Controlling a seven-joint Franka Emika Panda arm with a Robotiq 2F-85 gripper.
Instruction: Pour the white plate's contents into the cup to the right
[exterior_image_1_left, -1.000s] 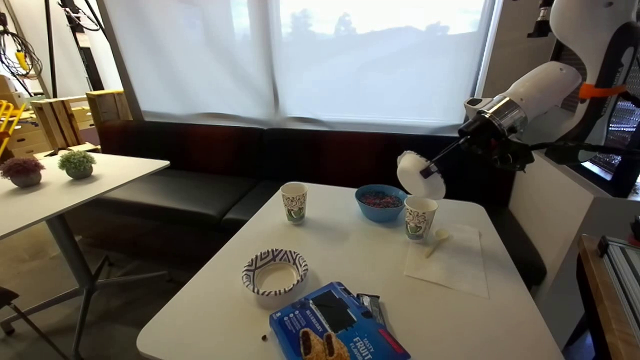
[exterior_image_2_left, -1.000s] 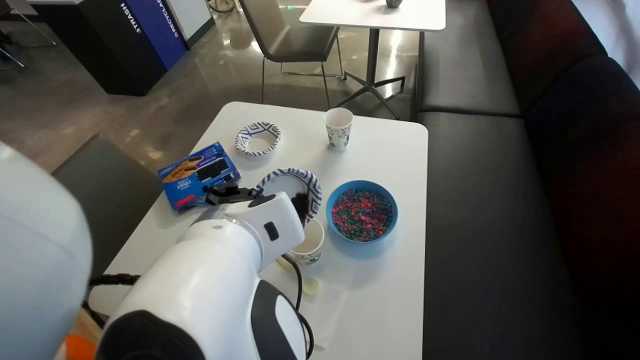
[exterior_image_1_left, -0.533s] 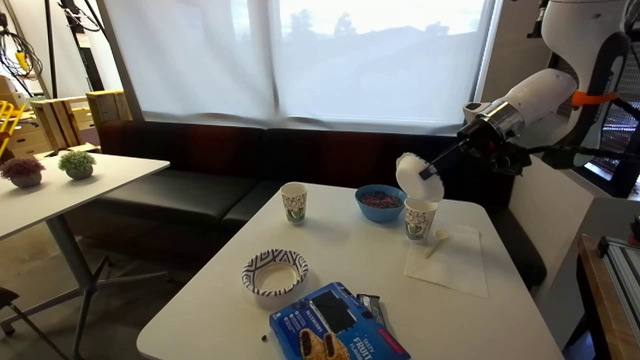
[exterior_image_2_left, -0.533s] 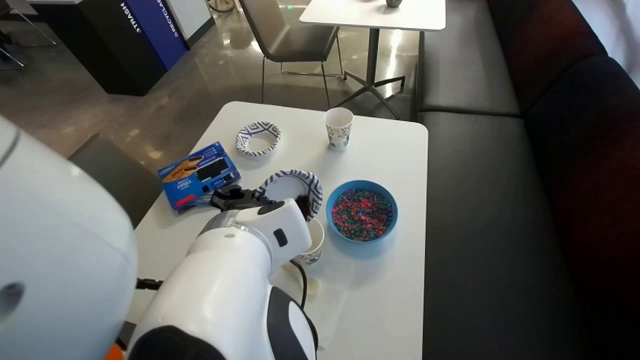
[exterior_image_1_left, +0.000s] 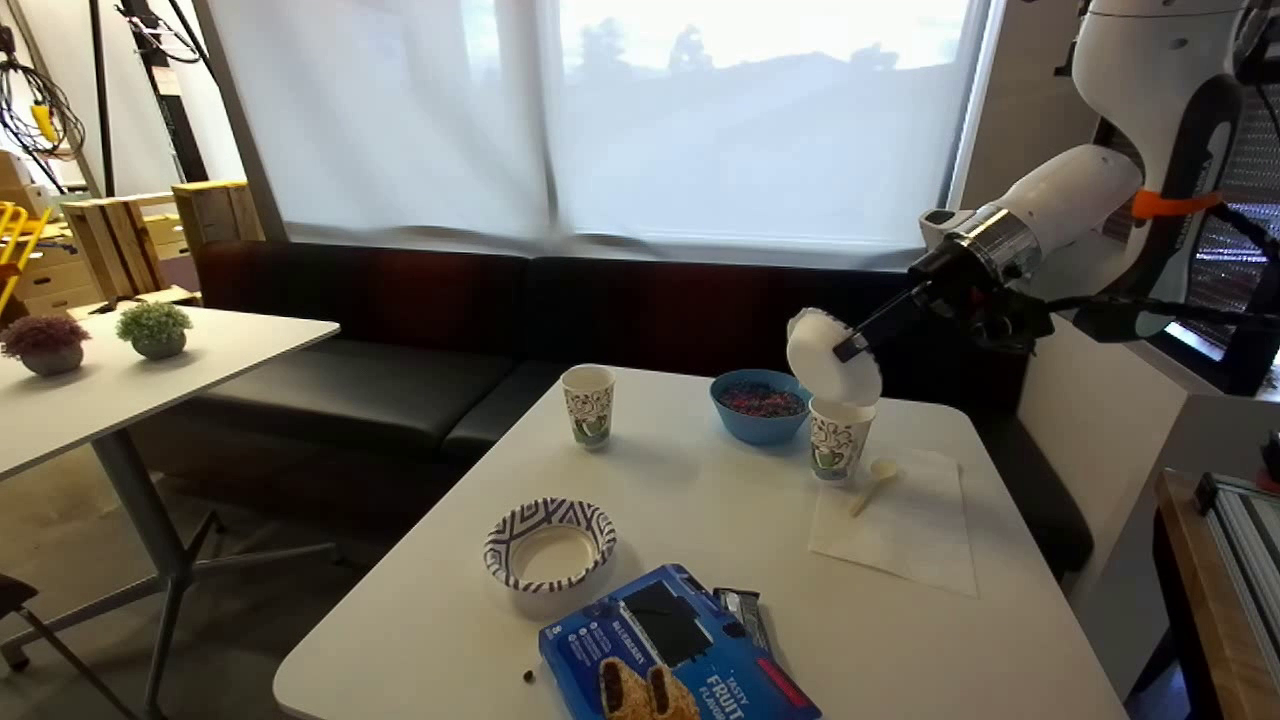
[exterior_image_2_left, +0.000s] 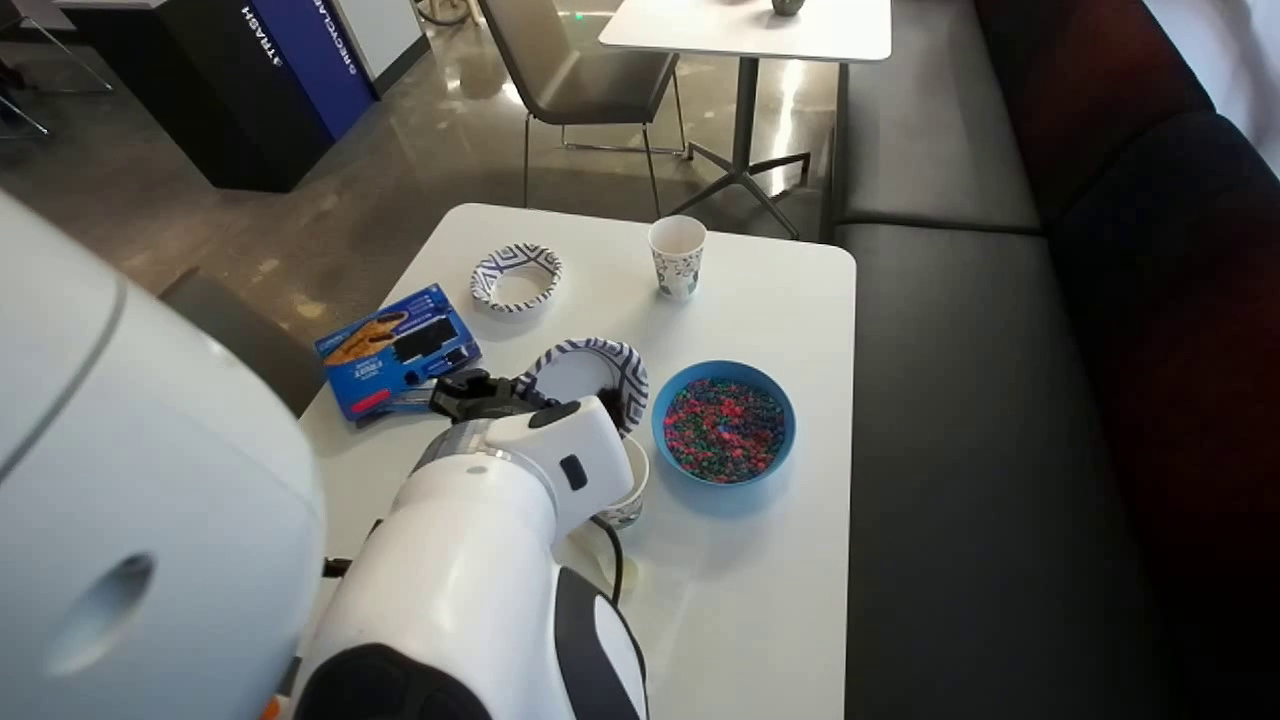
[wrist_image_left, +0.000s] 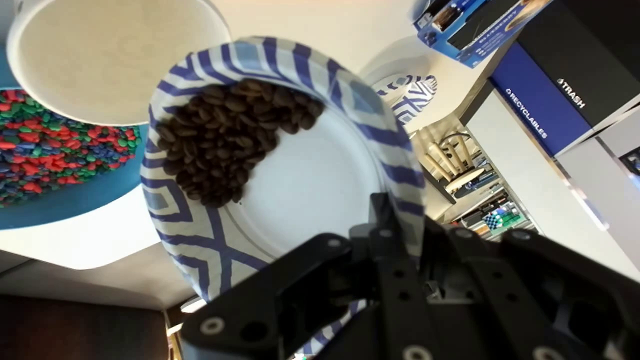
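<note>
The white plate with a blue-striped rim (exterior_image_1_left: 828, 365) is tilted steeply and held over the table; it also shows in the other views (exterior_image_2_left: 572, 378) (wrist_image_left: 310, 185). My gripper (exterior_image_1_left: 850, 347) is shut on its rim, one finger inside and one outside in the wrist view (wrist_image_left: 402, 225). The contents, a heap of dark brown beans (wrist_image_left: 225, 135), lie against the plate's lower edge; they are partly hidden in an exterior view (exterior_image_2_left: 612, 405). The printed white cup (exterior_image_1_left: 837, 445) stands upright just under that edge. No beans show inside it in the wrist view (wrist_image_left: 115, 60). I cannot tell whether plate and cup touch.
A blue bowl of coloured bits (exterior_image_1_left: 762, 410) stands beside the cup. A spoon (exterior_image_1_left: 876, 484) lies on a paper sheet (exterior_image_1_left: 905, 530). Another printed cup (exterior_image_1_left: 590, 410), a patterned-rim plate (exterior_image_1_left: 550, 555), a blue box (exterior_image_1_left: 680, 645) and a wrapped bar (exterior_image_1_left: 742, 608) are on the table.
The plate has shifted slightly, going a little left and down against the cup's rim in an exterior view. The arm's links have swung. The beans still lie on the plate.
</note>
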